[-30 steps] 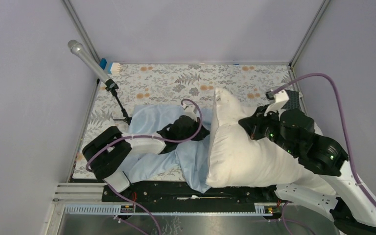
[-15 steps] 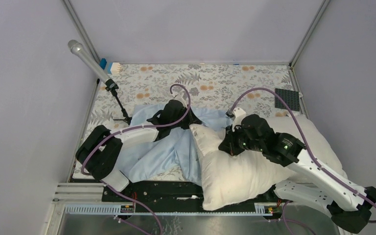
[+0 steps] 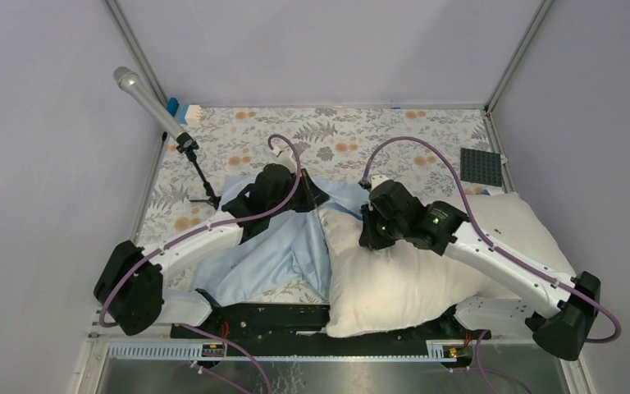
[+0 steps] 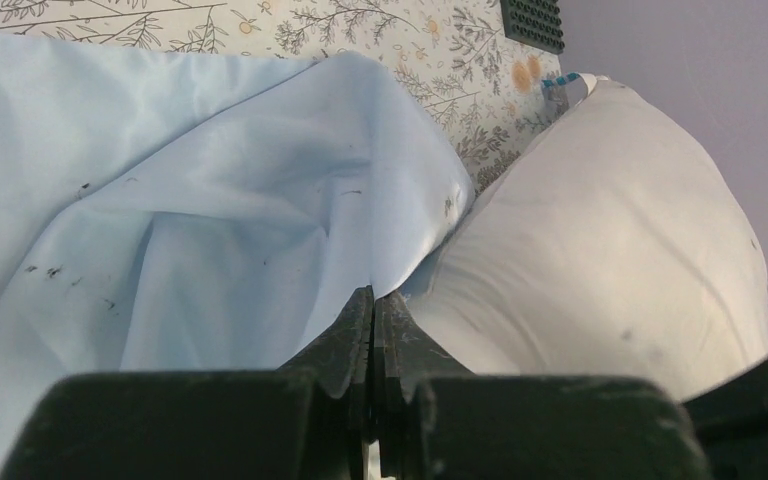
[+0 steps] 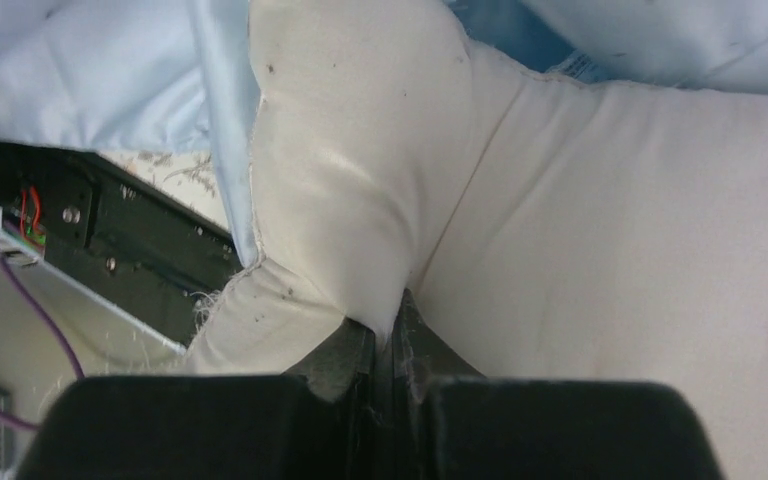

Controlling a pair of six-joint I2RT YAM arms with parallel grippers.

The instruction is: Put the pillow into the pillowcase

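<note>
Our left arm (image 3: 205,238) and right arm (image 3: 500,264) wear smooth white shells between bulky black joint housings; we carry a purple cable (image 3: 285,141) looping off each wrist; our left gripper (image 4: 372,300) has dark, matte, lint-flecked fingers (image 4: 345,335).

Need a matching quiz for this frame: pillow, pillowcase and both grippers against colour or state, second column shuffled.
1. pillow
2. pillowcase
3. left gripper
4. right gripper

A. shut on cream fabric
B. light blue, wrinkled
C. cream, plump
D. shut on light-blue fabric

Pairs: 1-C, 2-B, 3-D, 4-A.
</note>
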